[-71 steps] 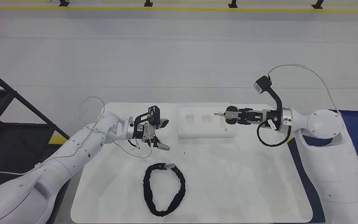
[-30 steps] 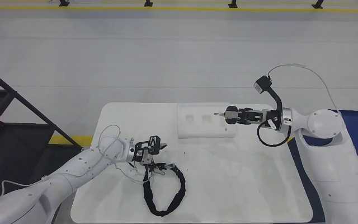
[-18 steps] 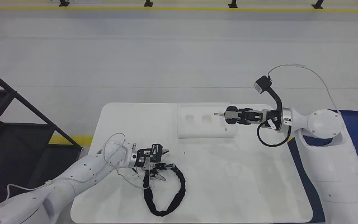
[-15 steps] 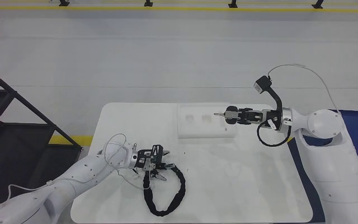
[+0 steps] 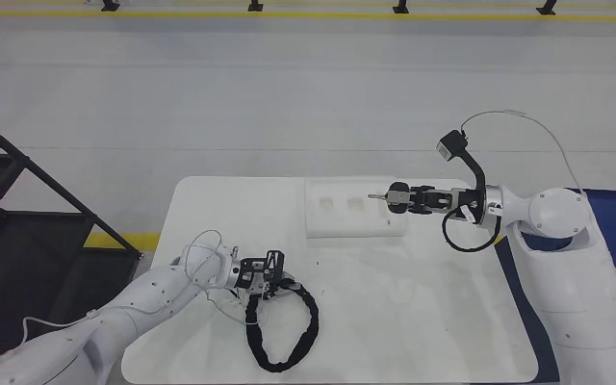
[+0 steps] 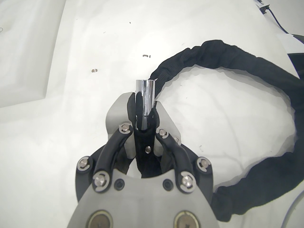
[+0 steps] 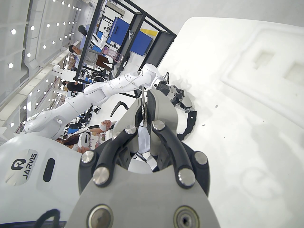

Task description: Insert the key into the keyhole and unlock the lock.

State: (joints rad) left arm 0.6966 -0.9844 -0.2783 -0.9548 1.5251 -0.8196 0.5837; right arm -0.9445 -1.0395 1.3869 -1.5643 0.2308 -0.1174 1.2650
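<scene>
Clamping the lock (image 6: pixel 145 93) low — left gripper (image 6: pixel 142 106), right gripper (image 7: pixel 144 112) pinching the key (image 5: pixel 375 196) aloft.

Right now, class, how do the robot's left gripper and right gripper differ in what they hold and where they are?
The left gripper is shut on the shiny metal cylinder of the black fabric-covered chain lock; the right gripper is shut on a small metal key. The left gripper sits low at the white table; the right gripper is by the white foam tray, apart from the lock. Both are shut.
</scene>
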